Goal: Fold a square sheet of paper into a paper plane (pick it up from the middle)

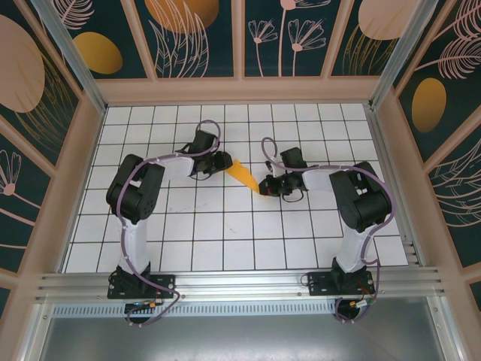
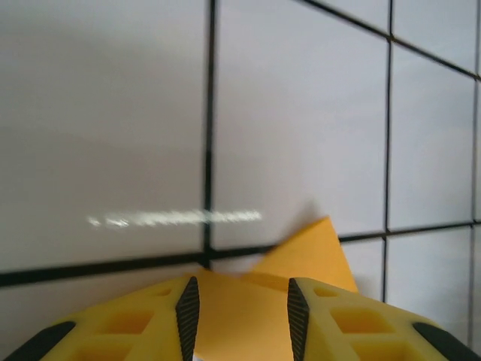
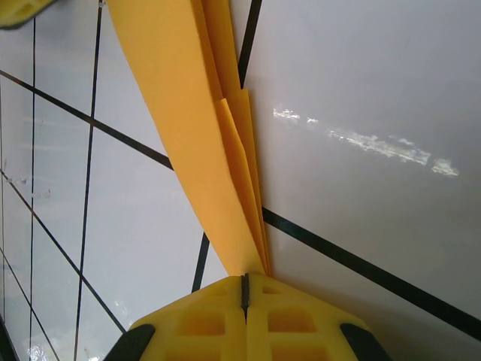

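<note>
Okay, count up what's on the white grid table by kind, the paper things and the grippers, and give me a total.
paper plane: 1
Grippers: 2 (left gripper, right gripper)
Total: 3

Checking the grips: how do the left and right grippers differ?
The left gripper has its jaws apart, the paper plane lying between them; the right gripper is pinched shut on it. The left gripper is at the plane's wide end, the right gripper at its narrow end. Both are yellow-fingered.
</note>
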Controlling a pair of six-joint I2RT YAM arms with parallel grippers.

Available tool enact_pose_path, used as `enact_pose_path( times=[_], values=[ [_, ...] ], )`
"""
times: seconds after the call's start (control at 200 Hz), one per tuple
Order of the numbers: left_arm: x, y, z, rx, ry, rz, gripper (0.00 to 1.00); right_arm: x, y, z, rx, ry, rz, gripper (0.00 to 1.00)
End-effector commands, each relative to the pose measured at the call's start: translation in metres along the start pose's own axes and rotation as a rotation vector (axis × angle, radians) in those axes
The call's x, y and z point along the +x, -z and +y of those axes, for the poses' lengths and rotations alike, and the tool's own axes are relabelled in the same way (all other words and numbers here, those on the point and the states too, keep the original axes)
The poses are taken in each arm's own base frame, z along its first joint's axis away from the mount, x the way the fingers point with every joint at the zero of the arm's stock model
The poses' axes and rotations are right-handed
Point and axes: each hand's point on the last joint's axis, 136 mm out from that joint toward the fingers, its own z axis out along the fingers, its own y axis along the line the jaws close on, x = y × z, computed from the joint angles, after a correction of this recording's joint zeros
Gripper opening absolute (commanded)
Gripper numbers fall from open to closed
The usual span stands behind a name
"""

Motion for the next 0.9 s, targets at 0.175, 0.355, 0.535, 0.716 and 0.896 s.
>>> enact_pose_path(
  times=[0.175, 0.355, 0.535, 0.716, 0.896],
  values=[
    [-0.042, 0.045, -0.010, -0.033, -0.069, -0.133, 0.39, 0.056, -0.002, -0.050, 0.175, -0.163, 0.146, 0.00],
    [-0.029, 0.073, -0.041, 0.139, -0.031, -0.168, 0.38, 0.055, -0.002, -0.048, 0.173, -0.162, 0.143, 0.00],
    [0.009, 0.070, -0.072, 0.259, -0.027, -0.109, 0.35, 0.055, -0.003, -0.049, 0.173, -0.165, 0.142, 0.00],
    [0.041, 0.042, -0.098, 0.343, -0.035, -0.003, 0.30, 0.055, -0.003, -0.049, 0.169, -0.168, 0.143, 0.00],
    [0.049, 0.017, -0.096, 0.325, -0.019, 0.040, 0.27, 0.055, -0.003, -0.048, 0.162, -0.167, 0.140, 0.00]
  ],
)
